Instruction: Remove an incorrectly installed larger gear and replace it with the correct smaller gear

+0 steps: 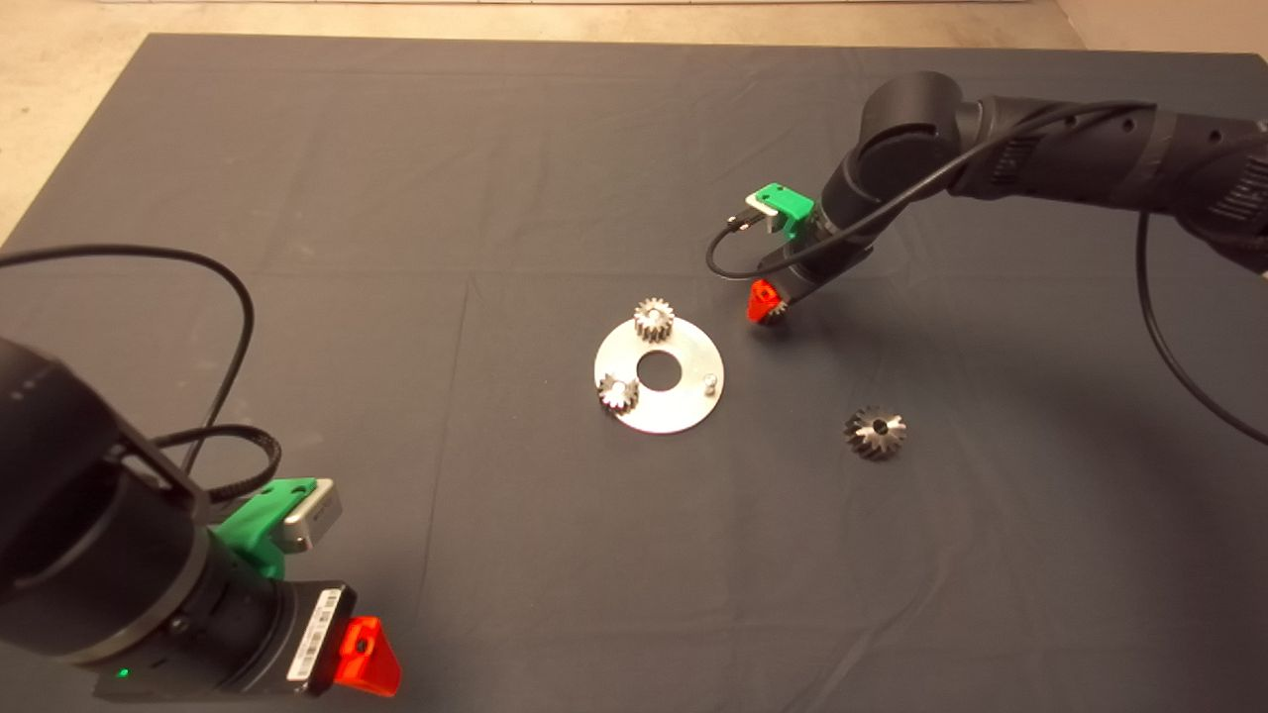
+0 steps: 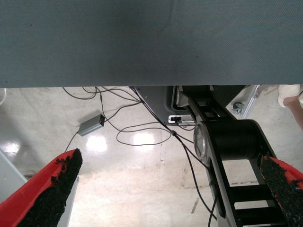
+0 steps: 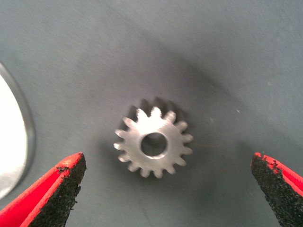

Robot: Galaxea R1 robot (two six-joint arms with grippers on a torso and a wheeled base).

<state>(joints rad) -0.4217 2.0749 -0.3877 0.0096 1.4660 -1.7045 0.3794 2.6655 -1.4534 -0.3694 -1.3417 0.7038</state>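
Standing by the mat and reading across from its left side: left gripper is parked at the near left corner, fingers wide apart and empty; its wrist camera sees only the mat edge and floor cables beyond.

Mid-mat lies the plate, a flat silver disc with a centre hole. Two light small gears sit on it, one at the far rim, one at the near left. A bare pin stands at its right side, nothing on it.

Just beyond the plate's right edge, right gripper hangs low over the small gear, which lies flat on the mat. Fingers spread wide, one either side, neither touching it. Big gear lies on the mat to the right, well apart from the plate.

Judgement: removal done; the step in hand is picking up the replacement. Next move calls for lowering, closing squarely across the teeth, then carrying it to the bare pin with hole lined up.
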